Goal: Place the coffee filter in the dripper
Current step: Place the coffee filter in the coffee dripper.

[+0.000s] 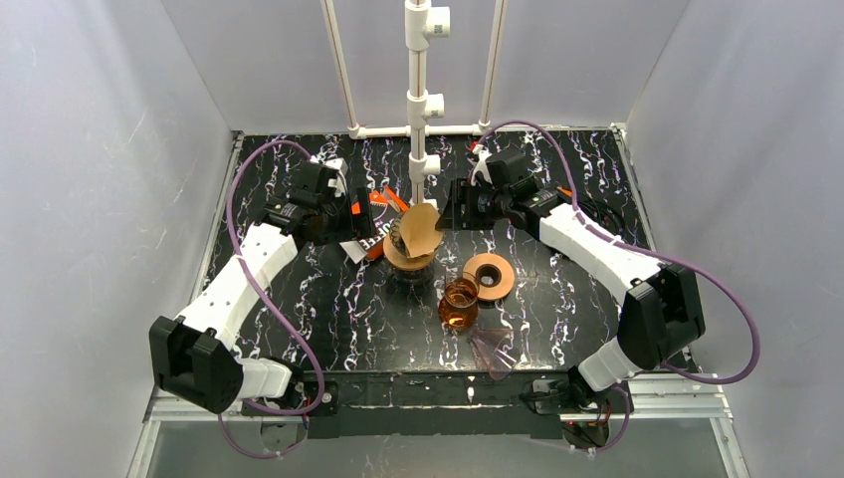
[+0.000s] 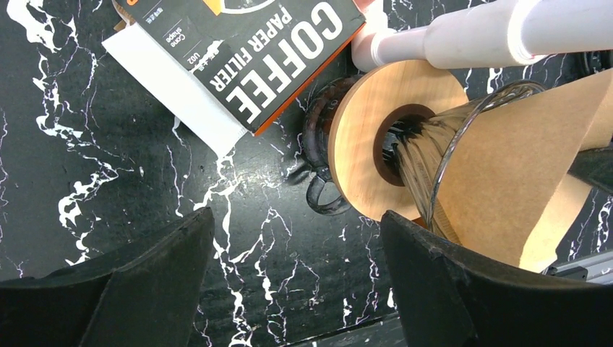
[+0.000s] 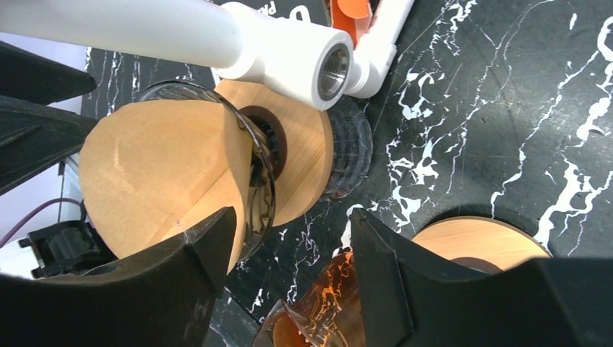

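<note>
The glass dripper [image 1: 410, 257] with a wooden collar [image 2: 354, 144] stands on a dark base mid-table. The brown paper coffee filter [image 1: 420, 228] sits in it, tilted, its upper part sticking out above the rim. It also shows in the left wrist view [image 2: 520, 166] and the right wrist view [image 3: 152, 166]. My left gripper [image 2: 296, 217] is open and empty just left of the dripper [image 1: 348, 225]. My right gripper [image 3: 293, 217] is open and empty just right of the filter [image 1: 446, 213], one finger [image 3: 195, 260] close beside the filter's edge.
A coffee-filter box [image 2: 267, 50] lies left of the dripper. A white pipe stand [image 1: 418, 100] rises right behind it and crosses both wrist views [image 3: 217, 36]. An amber glass [image 1: 459, 304], a wooden ring [image 1: 489, 276] and a clear cone [image 1: 493, 349] sit nearer the front.
</note>
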### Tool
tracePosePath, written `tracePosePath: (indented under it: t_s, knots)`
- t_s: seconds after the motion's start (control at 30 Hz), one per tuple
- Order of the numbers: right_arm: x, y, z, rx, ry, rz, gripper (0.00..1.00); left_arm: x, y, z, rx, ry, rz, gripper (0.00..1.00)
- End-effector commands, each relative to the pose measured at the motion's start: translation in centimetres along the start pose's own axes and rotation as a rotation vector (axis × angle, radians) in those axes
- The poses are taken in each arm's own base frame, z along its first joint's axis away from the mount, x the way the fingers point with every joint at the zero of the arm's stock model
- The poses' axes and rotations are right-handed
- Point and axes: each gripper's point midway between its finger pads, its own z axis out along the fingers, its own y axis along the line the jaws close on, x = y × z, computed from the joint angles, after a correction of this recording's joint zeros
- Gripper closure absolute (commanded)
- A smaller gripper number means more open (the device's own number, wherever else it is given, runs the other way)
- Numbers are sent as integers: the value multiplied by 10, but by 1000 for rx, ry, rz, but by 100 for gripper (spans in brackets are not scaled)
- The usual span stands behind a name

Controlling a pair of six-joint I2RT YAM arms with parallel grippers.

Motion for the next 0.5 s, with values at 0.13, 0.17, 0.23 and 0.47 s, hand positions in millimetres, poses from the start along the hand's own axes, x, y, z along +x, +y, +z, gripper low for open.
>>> tracePosePath:
  t_s: [0.13, 0.17, 0.23, 0.47]
  knots:
    - [-29, 48, -16, -196, -71, -15, 27, -17, -26, -22, 130, -61, -18, 12]
    - [-29, 51, -14, -219, -71, -6, 27, -19, -31, -25, 156, -70, -24, 12]
    - [-28, 53, -9, -240, -64, 14, 29, -21, -40, -29, 206, -76, -34, 12]
    - [-19, 46, 15, -225, -7, 48, 31, -27, -63, -41, 329, -97, -45, 10]
